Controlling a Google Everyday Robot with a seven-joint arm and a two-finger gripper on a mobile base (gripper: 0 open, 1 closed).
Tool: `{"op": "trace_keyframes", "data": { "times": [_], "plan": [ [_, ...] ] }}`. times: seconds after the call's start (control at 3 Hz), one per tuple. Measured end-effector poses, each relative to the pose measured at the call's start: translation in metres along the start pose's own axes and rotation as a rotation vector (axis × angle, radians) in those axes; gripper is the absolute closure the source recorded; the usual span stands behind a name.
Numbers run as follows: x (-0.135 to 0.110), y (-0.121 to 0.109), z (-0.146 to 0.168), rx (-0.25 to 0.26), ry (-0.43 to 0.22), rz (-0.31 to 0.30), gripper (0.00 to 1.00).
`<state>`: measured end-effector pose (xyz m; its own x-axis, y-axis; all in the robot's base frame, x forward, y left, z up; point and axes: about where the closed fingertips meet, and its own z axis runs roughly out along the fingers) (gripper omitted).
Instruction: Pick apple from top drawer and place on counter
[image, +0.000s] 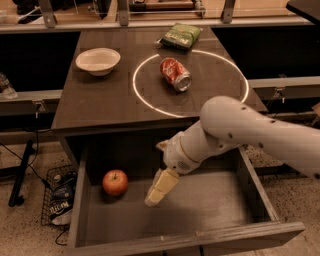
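The red apple (115, 182) lies on the floor of the open top drawer (175, 235), in its left part. My gripper (159, 189) hangs inside the drawer, pointing down, a short way to the right of the apple and not touching it. It holds nothing. The white arm reaches in from the right, over the drawer's right side. The counter (100, 95) with its white circle lies above the drawer.
On the counter stand a white bowl (98, 60) at the left, a crushed red soda can (175, 74) inside the circle, and a green chip bag (181, 35) at the back. A wire basket (60, 200) sits on the floor left of the drawer.
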<state>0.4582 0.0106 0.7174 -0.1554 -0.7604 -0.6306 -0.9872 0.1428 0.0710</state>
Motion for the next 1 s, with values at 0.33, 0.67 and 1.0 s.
{"op": "trace_keyframes", "data": {
  "times": [0.33, 0.67, 1.0],
  "plan": [
    [-0.001, -0.006, 0.035, -0.025, -0.067, -0.018, 0.0],
    [-0.012, -0.014, 0.071, -0.04, -0.145, -0.055, 0.0],
    [-0.021, -0.014, 0.104, -0.058, -0.211, -0.084, 0.0]
  ]
}}
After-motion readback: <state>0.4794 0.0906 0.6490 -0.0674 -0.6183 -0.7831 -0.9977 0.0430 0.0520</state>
